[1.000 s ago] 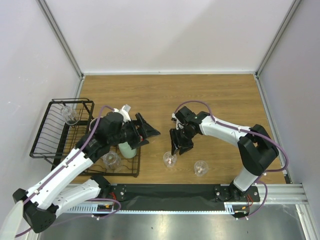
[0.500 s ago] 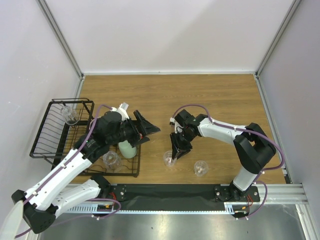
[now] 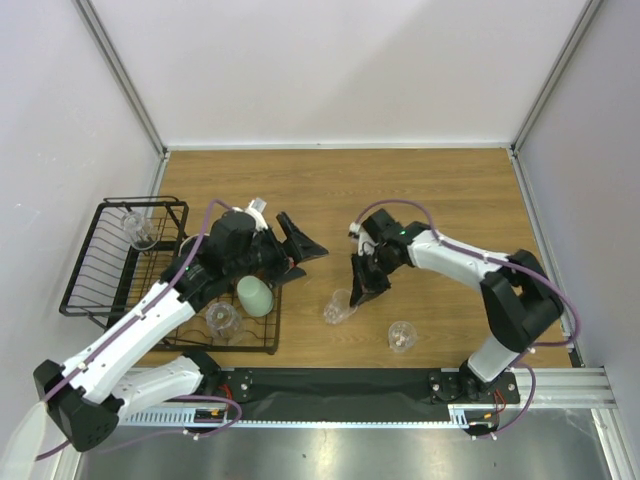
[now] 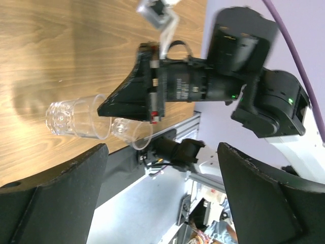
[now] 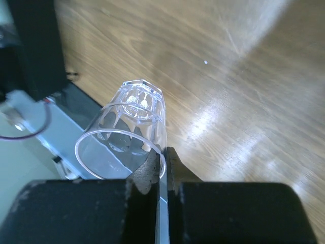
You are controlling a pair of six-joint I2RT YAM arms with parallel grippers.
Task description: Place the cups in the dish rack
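The clear tumbler (image 3: pixel 338 307) is low in the middle of the top view, tilted on its side over the wooden table (image 3: pixel 450 190). I cannot tell if it touches the wood. The right gripper (image 3: pixel 358 294) has its 2 fingers (image 5: pixel 147 175) pinched together on the rim wall. A second tumbler (image 3: pixel 402 336) stands near, at the lower right. The left gripper (image 3: pixel 308 258), jaws wide apart and empty, is just right of the dish rack (image 3: pixel 100 265). In the rack are the mint-green cup (image 3: pixel 254 296), a third tumbler (image 3: pixel 222 320) and a fourth tumbler (image 3: pixel 138 230).

We have bare table (image 3: pixel 420 190) along the far edge; the dish rack (image 3: pixel 85 265) blocks the left edge, a standing tumbler (image 3: pixel 401 336) the near-right.
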